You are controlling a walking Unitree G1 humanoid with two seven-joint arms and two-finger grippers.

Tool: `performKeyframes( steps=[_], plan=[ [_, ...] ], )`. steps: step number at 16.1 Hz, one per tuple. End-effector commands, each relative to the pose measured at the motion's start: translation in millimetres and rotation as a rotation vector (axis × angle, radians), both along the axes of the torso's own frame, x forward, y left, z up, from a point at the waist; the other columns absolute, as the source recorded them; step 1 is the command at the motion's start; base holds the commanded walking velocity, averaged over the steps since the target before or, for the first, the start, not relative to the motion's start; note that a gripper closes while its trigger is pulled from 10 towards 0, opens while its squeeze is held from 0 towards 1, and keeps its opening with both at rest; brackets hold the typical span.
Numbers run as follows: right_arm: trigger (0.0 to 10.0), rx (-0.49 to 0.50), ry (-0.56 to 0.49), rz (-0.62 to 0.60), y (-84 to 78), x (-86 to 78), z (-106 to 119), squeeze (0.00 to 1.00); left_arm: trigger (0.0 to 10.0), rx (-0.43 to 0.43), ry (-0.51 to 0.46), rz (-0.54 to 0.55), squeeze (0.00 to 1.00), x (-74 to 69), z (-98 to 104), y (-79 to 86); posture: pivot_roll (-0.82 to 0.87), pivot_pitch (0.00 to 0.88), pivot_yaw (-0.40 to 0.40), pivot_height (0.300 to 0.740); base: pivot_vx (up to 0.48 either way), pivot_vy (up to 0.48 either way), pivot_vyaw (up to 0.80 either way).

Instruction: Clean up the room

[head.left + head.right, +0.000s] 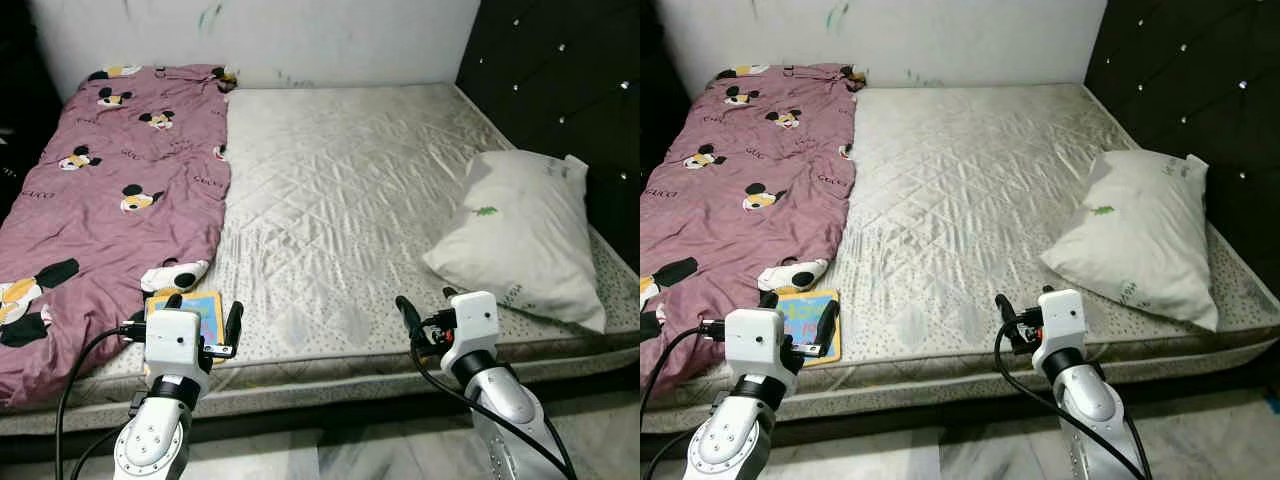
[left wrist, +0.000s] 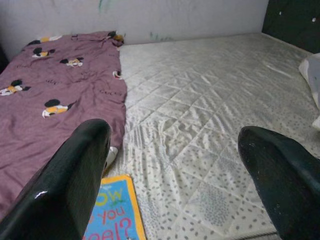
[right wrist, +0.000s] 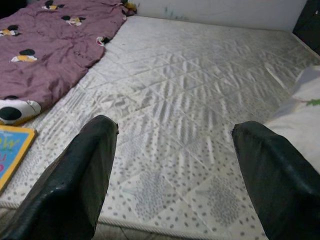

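A purple cartoon-mouse blanket point(image 1: 120, 180) lies crumpled over the left part of a bare quilted mattress point(image 1: 340, 180). A white pillow point(image 1: 520, 235) rests at the mattress's right side. A small colourful book point(image 1: 805, 305) lies at the near left edge, just below the blanket's hem. My left gripper point(image 1: 205, 312) hovers open over the book, its fingers empty. My right gripper point(image 1: 428, 303) hangs open above the near edge, left of the pillow and apart from it. The book point(image 2: 115, 210) lies under the left fingers point(image 2: 75, 175) in the left wrist view.
A black tufted headboard point(image 1: 560, 70) rises along the right side and a scuffed white wall point(image 1: 300, 35) closes the far end. Pale floor point(image 1: 380, 450) runs along the bed's near edge below my arms.
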State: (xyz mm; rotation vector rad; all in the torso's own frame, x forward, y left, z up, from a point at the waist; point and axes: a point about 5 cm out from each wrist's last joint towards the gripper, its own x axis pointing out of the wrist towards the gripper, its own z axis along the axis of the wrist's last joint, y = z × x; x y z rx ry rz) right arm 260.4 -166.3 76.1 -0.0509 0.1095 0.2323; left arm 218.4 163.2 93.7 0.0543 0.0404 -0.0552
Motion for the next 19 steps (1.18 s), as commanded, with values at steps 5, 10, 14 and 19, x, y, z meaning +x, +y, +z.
performKeyframes(
  steps=[5, 10, 14, 19],
  plan=[
    [10.0, -0.003, -0.015, -0.001, -0.6, -0.2, 3, 0.00, 10.0, 0.001, -0.004, -0.011, 0.00, -0.7, 1, 0.9, -0.01, 0.077, -0.043, 0.740, 0.312, 0.000, 0.00],
    [10.0, 0.000, -0.022, -0.007, -1.8, 1.0, 4, 0.00, 10.0, -0.001, -0.001, -0.010, 0.00, 0.4, 1, 0.9, -0.01, 0.079, -0.043, 0.740, 0.230, 0.000, 0.00],
    [10.0, -0.013, -0.047, -0.040, -10.5, 9.4, 10, 0.00, 10.0, 0.054, -0.031, 0.051, 0.00, 14.3, 6, 9.0, 0.00, 0.074, -0.052, 0.740, 0.000, 0.000, 0.00],
    [10.0, -0.034, -0.107, -0.033, -19.1, 22.6, 26, 0.00, 10.0, 0.093, -0.072, 0.120, 0.00, 28.6, 13, 20.1, -0.02, 0.039, -0.048, 0.740, 0.000, 0.000, 0.00]
  ],
)
